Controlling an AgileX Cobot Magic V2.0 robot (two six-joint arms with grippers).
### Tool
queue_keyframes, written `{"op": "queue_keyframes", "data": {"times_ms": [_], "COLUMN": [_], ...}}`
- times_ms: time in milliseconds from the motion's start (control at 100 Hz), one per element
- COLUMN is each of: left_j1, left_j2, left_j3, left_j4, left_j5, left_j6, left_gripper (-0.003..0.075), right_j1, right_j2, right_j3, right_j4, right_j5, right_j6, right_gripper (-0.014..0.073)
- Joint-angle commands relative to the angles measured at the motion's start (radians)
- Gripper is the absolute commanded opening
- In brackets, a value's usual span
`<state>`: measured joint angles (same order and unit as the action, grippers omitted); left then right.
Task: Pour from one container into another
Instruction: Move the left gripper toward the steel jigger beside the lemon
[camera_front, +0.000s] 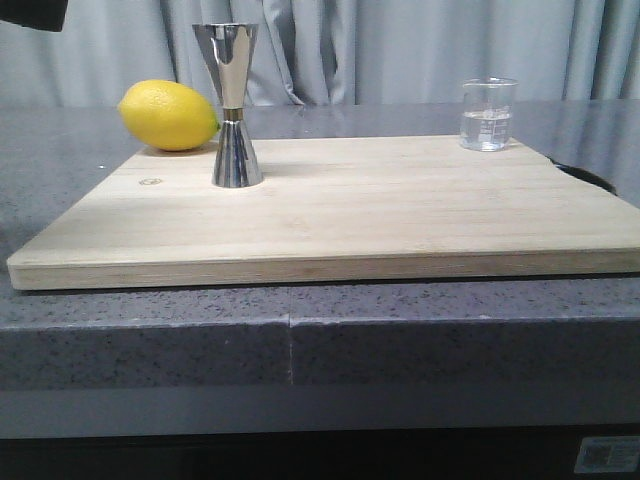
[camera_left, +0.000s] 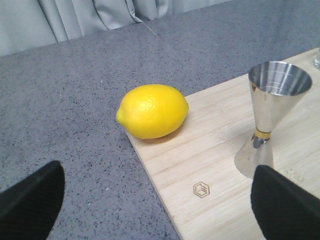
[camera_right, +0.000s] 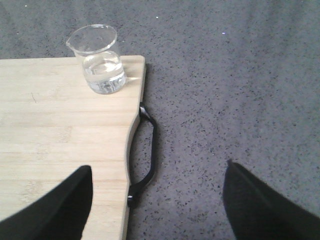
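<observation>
The clear glass beaker (camera_front: 488, 114) stands upright at the far right corner of the wooden board (camera_front: 400, 220), partly filled with clear liquid; it also shows in the right wrist view (camera_right: 100, 59). The tall steel jigger (camera_front: 233, 104) stands upright on the board's far left, seen too in the left wrist view (camera_left: 270, 117). My left gripper (camera_left: 155, 200) hovers open over the board's left edge, short of the jigger. My right gripper (camera_right: 157, 200) hovers open over the board's right edge and black handle (camera_right: 145, 155), well short of the beaker. Neither holds anything.
A yellow lemon (camera_front: 168, 115) lies at the board's far left corner, just left of the jigger, also in the left wrist view (camera_left: 152, 111). The board rests on a grey speckled counter (camera_front: 300, 340). Grey curtains hang behind.
</observation>
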<state>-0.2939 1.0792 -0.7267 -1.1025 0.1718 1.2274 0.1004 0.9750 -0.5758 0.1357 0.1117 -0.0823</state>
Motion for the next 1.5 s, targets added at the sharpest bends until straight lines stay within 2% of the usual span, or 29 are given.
{"op": "queue_keyframes", "data": {"times_ms": [0,140,210,280,370,430,520,620,800,870,1030,1160,1490], "left_j1": [-0.007,-0.007,-0.007,-0.005,0.009,0.035,0.074,0.114,0.205,0.223,0.228,0.228,0.228], "left_j2": [0.021,0.107,0.151,0.19,0.23,0.256,0.285,0.314,0.387,0.415,0.466,0.505,0.629], "left_j3": [-0.064,-0.141,-0.174,-0.195,-0.208,-0.208,-0.208,-0.208,-0.208,-0.208,-0.208,-0.212,-0.322], "left_j4": [-0.039,-0.042,-0.067,-0.16,-0.39,-0.549,-0.635,-0.635,-0.629,-0.609,-0.529,-0.545,-0.533], "left_j5": [-0.033,0.016,0.056,0.107,0.206,0.322,0.459,0.553,0.848,0.906,0.973,0.997,1.072], "left_j6": [0.034,0.048,0.098,0.217,0.447,0.598,0.691,0.7,0.716,0.72,0.75,0.801,0.801], "left_gripper": [0.0702,0.0702,0.0702,0.0702,0.0702,0.0702,0.0702,0.0702,0.0702,0.0702,0.0702,0.0702,0.0702], "right_j1": [0.001,0.001,0.001,0.001,0.001,0.001,0.001,0.001,0.001,0.001,0.001,0.001,0.001], "right_j2": [-0.007,-0.007,-0.007,-0.007,-0.007,-0.007,-0.007,-0.007,-0.007,-0.007,-0.007,-0.007,-0.007], "right_j3": [-0.046,-0.065,-0.067,-0.067,-0.067,-0.067,-0.067,-0.067,-0.067,-0.067,-0.067,-0.067,-0.067], "right_j4": [0.003,0.003,0.003,0.003,0.003,0.003,0.003,0.003,0.003,0.003,0.003,0.003,0.003], "right_j5": [-0.063,-0.046,-0.046,-0.046,-0.044,-0.044,-0.04,-0.033,-0.031,-0.031,-0.031,-0.032,-0.029], "right_j6": [-0.006,-0.006,-0.006,-0.006,-0.006,-0.006,-0.006,-0.006,-0.006,-0.006,-0.006,-0.006,-0.006], "right_gripper": [0.0494,0.0494,0.0494,0.0494,0.0494,0.0494,0.0494,0.0494,0.0494,0.0494,0.0494,0.0494,0.0494]}}
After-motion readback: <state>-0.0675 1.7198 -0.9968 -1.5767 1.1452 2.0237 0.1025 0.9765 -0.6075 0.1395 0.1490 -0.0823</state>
